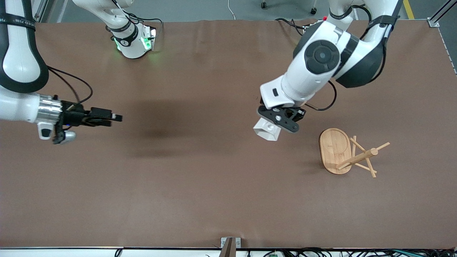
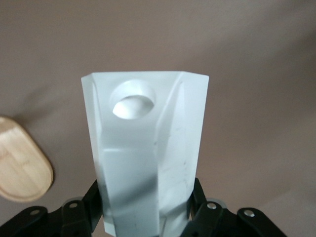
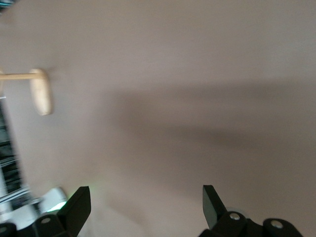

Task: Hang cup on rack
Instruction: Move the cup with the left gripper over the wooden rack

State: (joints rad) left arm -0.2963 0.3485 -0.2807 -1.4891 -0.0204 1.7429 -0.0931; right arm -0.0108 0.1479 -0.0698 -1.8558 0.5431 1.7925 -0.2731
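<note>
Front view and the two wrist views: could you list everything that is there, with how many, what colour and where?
cup: one, white, faceted, held in the left gripper, up over the table beside the rack.
rack: one, light bamboo-coloured wood, on the table toward the left arm's end, oval base with post and thin pegs.
table: one, brown surface, under everything.
left gripper: one, black, shut on the cup.
right gripper: one, black, open with nothing between its fingers, moving over the table toward the right arm's end.
</note>
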